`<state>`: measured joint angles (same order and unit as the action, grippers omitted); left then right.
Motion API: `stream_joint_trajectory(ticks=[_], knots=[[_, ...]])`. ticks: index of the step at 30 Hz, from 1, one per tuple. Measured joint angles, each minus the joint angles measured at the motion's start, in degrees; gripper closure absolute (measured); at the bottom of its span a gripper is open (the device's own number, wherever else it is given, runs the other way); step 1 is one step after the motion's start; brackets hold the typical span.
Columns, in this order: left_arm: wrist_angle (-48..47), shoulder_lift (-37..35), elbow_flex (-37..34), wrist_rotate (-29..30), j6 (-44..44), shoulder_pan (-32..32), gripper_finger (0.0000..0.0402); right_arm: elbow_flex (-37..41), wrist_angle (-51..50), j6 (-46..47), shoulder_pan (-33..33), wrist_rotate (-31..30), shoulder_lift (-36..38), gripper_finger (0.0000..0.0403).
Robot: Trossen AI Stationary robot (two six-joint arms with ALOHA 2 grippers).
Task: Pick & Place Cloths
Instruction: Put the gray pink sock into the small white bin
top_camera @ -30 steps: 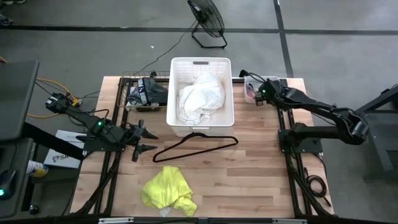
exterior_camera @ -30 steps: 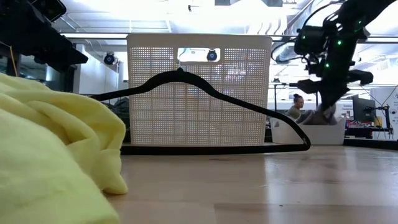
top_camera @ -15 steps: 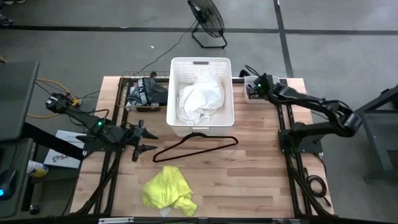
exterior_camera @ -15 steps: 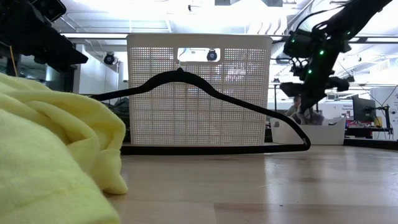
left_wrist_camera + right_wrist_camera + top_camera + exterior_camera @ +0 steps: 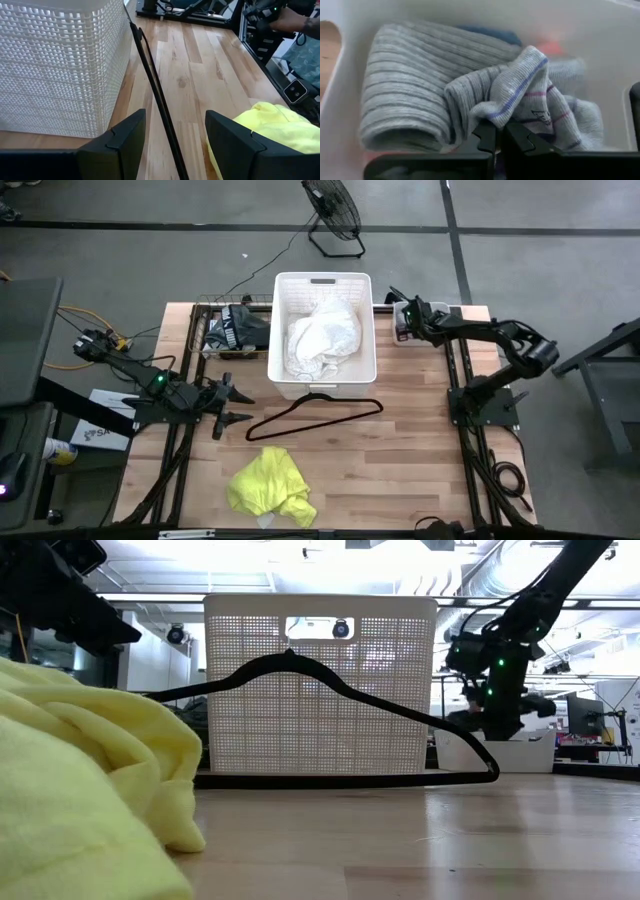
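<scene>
While pinched, striped grey cloth (image 5: 510, 100) between right jaws.

grey concrete floor (image 5: 150, 260), black floor fan (image 5: 333, 210), bright ceiling lights (image 5: 300, 565)

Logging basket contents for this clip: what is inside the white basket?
A crumpled white garment lies in the white basket, covering most of its floor. Anything beneath it is hidden. The hanger lies on the table outside.
</scene>
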<state>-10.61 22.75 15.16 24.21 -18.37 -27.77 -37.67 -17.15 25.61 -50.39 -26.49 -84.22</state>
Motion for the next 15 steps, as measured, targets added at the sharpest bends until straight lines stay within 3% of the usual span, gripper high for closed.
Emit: stream_joint_trajectory(ticks=[15], knots=[[-0.3,0.0,0.0,0.0,0.0,0.0,0.0201,-0.3,-0.1,1.2,-0.2,-0.5,-0.6,0.0394]])
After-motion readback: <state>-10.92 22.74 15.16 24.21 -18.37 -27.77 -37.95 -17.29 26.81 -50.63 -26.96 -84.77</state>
